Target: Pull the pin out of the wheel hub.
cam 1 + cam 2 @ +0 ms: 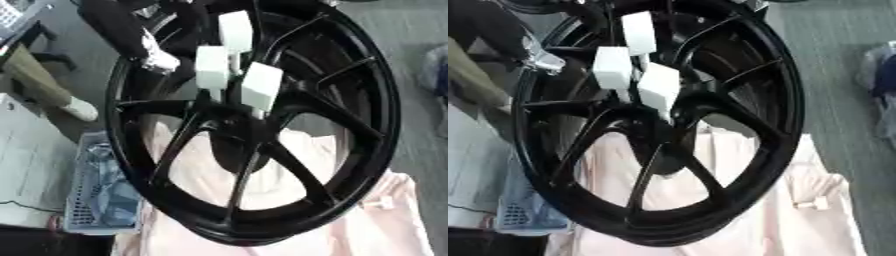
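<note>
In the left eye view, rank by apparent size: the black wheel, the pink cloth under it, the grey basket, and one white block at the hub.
1. Black wheel
2. Pink cloth, partly hidden by the wheel, so unsure
3. Grey basket
4. White block, smallest

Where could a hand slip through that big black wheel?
Through the wide gaps between the spokes in the lower half of the wheel, where pale pink cloth shows behind. It is crowded near the hub, where three white blocks cluster. A grey basket fills the floor at lower left.
</note>
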